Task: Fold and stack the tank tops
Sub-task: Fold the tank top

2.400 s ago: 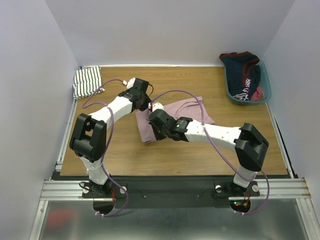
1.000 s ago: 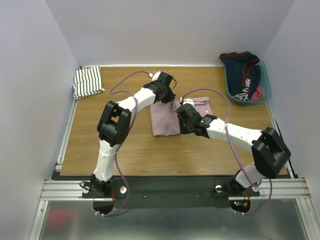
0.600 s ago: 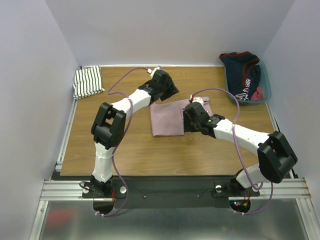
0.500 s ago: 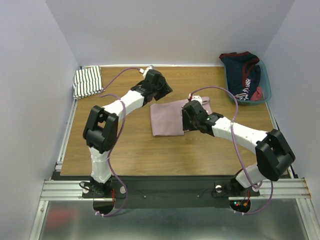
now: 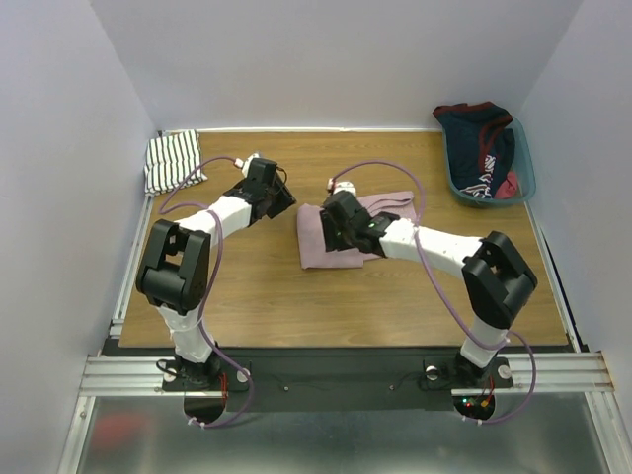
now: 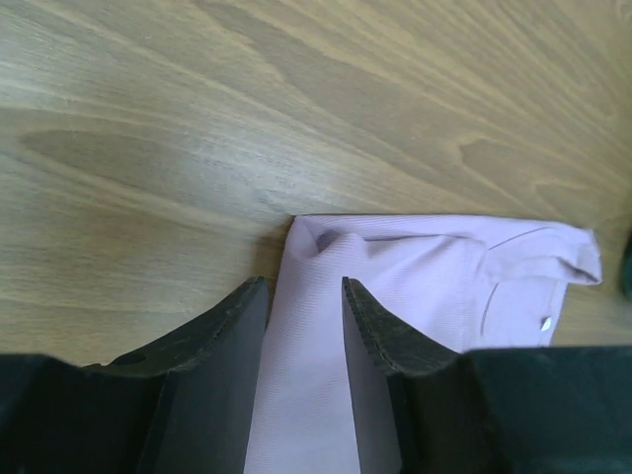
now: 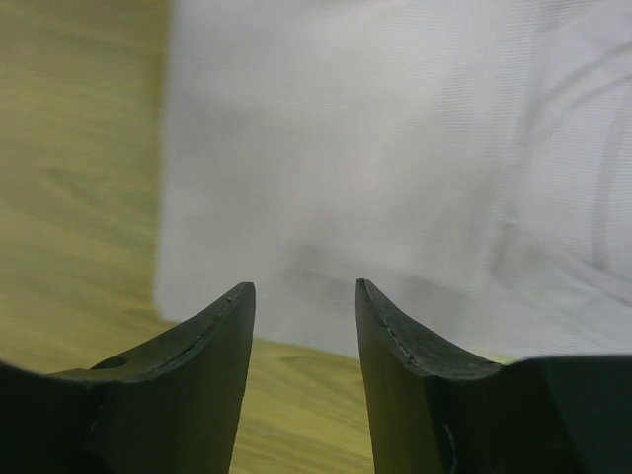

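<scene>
Pink top (image 5: 314,239) middle hidden under right arm (image 5: 434,245); right wrist view blurred, cloth cropped at edges.

free: near table (image 5: 247,296) strip | obstacles: basket (image 5: 529,173) far-right, striped top (image 5: 173,161) far-left

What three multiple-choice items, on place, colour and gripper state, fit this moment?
1. The striped tank top lies at the table's: A near edge; B far left corner; C far right corner.
2. The plain tank top at mid-table is: A green; B dusty pink; C yellow.
3. The left gripper is: A open, empty; B shut on striped cloth; C shut on pink cloth.
Key: 1 B, seen folded there from above; 2 B, the left wrist view shows pink; 3 A, its jaws stand apart.
</scene>
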